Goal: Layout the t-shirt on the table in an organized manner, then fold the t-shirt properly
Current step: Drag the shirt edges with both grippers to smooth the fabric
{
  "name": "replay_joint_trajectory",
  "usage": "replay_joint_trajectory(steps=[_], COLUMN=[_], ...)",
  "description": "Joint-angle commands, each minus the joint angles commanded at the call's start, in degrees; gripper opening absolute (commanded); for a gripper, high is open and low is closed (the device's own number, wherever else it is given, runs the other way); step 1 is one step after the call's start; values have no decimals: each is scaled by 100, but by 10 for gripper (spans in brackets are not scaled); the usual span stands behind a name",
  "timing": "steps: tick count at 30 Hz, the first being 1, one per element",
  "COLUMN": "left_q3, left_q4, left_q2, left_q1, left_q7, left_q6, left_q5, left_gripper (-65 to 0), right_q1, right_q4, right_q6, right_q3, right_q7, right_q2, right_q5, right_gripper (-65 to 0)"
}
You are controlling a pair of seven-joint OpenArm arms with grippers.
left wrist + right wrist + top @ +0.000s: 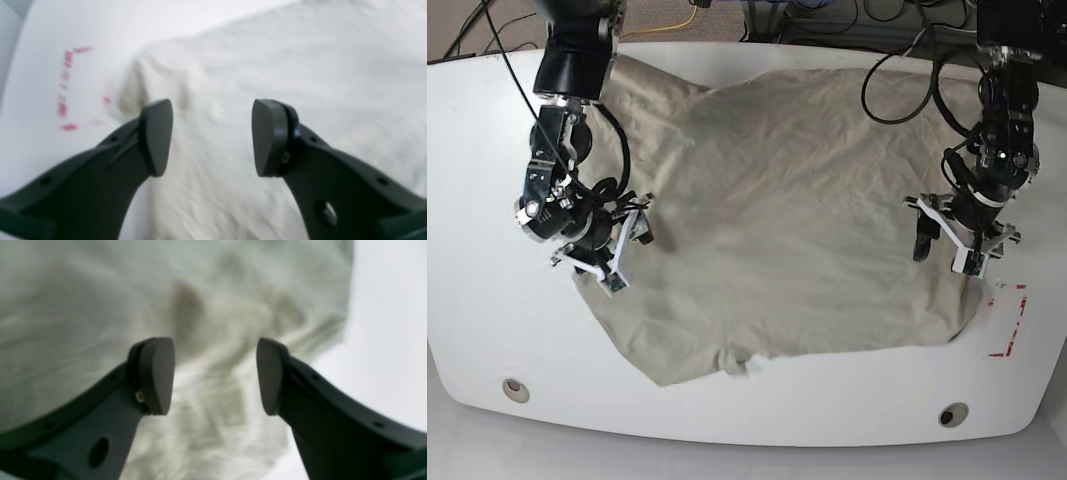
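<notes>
Jaws stand apart on both grippers, holding nothing: our left gripper (947,243) hovers over the t-shirt (787,220) at its 3 o'clock edge, our right gripper (612,250) at 9 o'clock. The shirt lies spread but wrinkled across the middle of the bench (487,330), near the red tape marks (1009,320). Its long axis seems to run from 9 to 3, though we cannot tell which end is the collar. We should pinch each edge low and draw outward evenly to flatten creases.

1. The t-shirt (787,210) is soft, matt, wrinkled beige cloth.
2. The counter (727,415) is smooth, glossy white.
3. Both pincers look like matt dark plastic with smooth pads (156,136).
</notes>
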Motion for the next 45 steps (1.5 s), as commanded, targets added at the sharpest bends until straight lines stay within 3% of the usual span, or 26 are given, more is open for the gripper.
replay_joint_trajectory(steps=[4, 8, 10, 18, 26, 33, 36, 39, 41, 45], left_q3=[-88, -70, -70, -26, 633, 870, 862, 853, 835, 501], left_q4=[-202, -756, -1108, -2488, -3807, -3921, -3516, -3042, -2558, -1837], left_q2=[97, 97, 105, 97, -88, -114, -185, -255, -281, -281], left_q1=[343, 378, 325, -26, -791, -1178, -1169, -1160, -1125, -879], left_q7=[-9, -26, -79, -870, -1556, -1609, -1477, -1099, -712, -360], left_q6=[0, 0, 0, 0, 0, 0, 0, 0, 0, 0], left_q5=[0, 0, 0, 18, 26, 9, 0, 0, 0, 0], left_gripper=[-296, -297, -297, -296, -296, -296, -296, -296, -296, -296], right_q1=[-440, -730, -756, -589, 26, 484, 510, 510, 448, 176], right_q4=[-18, -369, -659, -1495, -2444, -2708, -2365, -1802, -1099, -158], right_q6=[0, 0, 0, 0, 0, 0, 0, 0, 0, 0], right_q3=[9, -9, -9, -18, -18, -18, -9, 9, 9, 88], right_q7=[44, 475, 615, 1240, 1530, 1530, 1266, 853, 396, -211], right_q2=[-97, -88, -79, 79, 290, 299, 299, 255, 211, 44], right_q5=[0, 0, 0, 0, 0, 9, 44, 53, 53, 53], right_gripper=[-350, -468, -491, -496, -491, -487, -430, -322, -203, -94])
